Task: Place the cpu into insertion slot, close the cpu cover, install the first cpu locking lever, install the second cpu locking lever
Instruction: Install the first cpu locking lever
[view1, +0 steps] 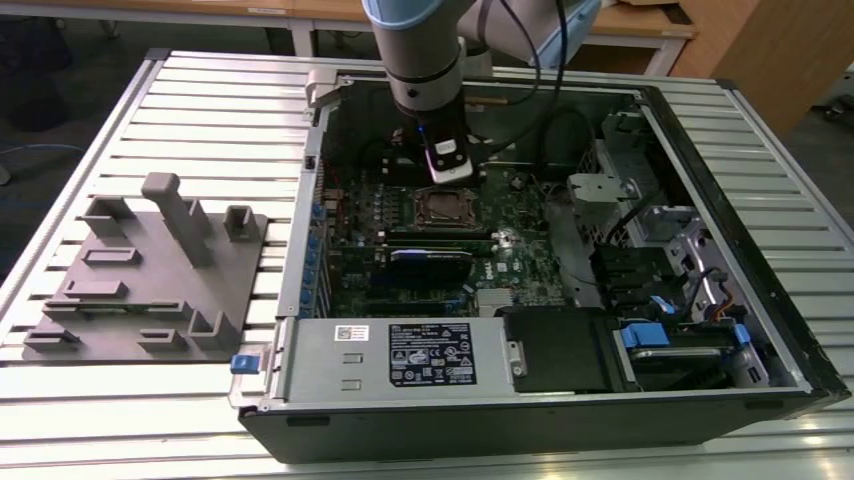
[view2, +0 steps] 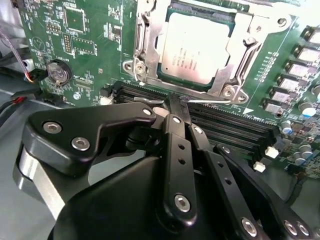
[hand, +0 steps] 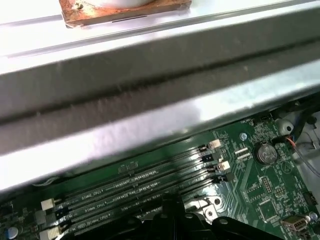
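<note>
- Gripper pinched shut, fingertips meeting in one narrow point, nothing seen clamped between them; tip pressed up against a thin silvery locking lever in the second wrist view.
- Cpu seated flat in the insertion slot, dull metal top showing through the square window of the cpu cover, the cover itself lying down over the chip.
- By judgement: placing done, cover closed, work now on a locking lever; first or second, impossible to tell.
- Lever rod running low along the socket's edge, between socket and the long black memory slots; hooked under its catch or not, impossible to tell.
- Next move, as a judgement only: calls for a firm, steady push with the closed tip on a slim, springy rod, with a slip onto the memory slots or nearby board parts as the risk.
- Further out: green motherboard with a coin battery, all inside an open computer case.
- Beyond that, in the exterior view: slatted table, and a grey fixture tray to the exterior view's left of the case, well apart from the gripper.
</note>
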